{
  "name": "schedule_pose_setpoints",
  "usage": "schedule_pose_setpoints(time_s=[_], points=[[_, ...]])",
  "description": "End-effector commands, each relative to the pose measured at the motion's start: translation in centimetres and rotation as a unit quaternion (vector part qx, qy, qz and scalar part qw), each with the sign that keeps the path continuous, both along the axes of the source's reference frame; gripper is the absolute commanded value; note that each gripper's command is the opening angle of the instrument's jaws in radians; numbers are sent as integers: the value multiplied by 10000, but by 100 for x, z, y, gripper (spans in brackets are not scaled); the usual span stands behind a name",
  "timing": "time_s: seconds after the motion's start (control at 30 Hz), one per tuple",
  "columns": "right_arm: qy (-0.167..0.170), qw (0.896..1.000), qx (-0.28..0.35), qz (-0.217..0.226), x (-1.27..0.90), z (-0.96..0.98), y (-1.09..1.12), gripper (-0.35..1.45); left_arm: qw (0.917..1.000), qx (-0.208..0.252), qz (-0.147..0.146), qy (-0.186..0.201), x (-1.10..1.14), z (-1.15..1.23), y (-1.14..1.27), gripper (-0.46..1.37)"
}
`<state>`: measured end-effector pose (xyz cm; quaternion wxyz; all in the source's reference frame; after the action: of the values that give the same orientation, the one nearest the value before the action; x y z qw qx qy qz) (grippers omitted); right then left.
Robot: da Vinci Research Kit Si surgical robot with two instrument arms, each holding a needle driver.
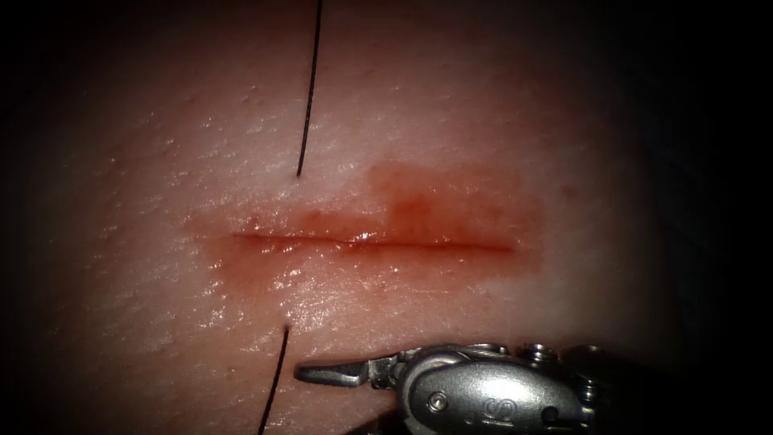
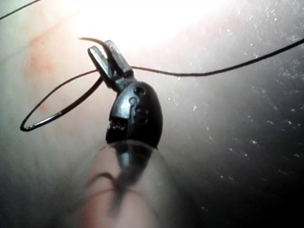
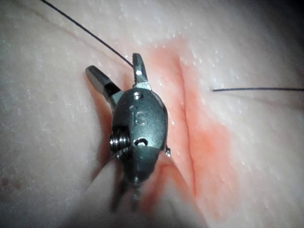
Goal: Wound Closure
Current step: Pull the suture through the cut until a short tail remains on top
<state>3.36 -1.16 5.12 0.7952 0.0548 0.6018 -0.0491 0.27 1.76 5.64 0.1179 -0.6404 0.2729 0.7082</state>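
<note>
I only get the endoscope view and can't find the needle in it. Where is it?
Observer: The left hand grips the needle near one end. It is not in the tissue.
Operator: Is thread on it?
Observer: Yes, thread trails from the needle past that hand.
Operator: And the right hand?
Observer: The right hand is open and empty, beside the cut.

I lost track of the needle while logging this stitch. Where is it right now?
In the left wrist view, the curved needle is off the tissue, clamped near its pointed tip in the left tool, with thread trailing away beside it.
</note>
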Motion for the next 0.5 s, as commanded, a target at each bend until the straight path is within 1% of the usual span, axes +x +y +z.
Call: schedule_pose_setpoints(time_s=[0.03,0.27,0.5], points=[[-24,10000,-22,5,0,1,1,127,10000,1,12,2,0,0,0,-35],[-190,9993,-281,138,4,21,8,132,10000,1,12,2,0,0,0,-35],[-244,9986,-437,194,14,40,1,134,10000,-4,17,0,1,0,-1,-35]])
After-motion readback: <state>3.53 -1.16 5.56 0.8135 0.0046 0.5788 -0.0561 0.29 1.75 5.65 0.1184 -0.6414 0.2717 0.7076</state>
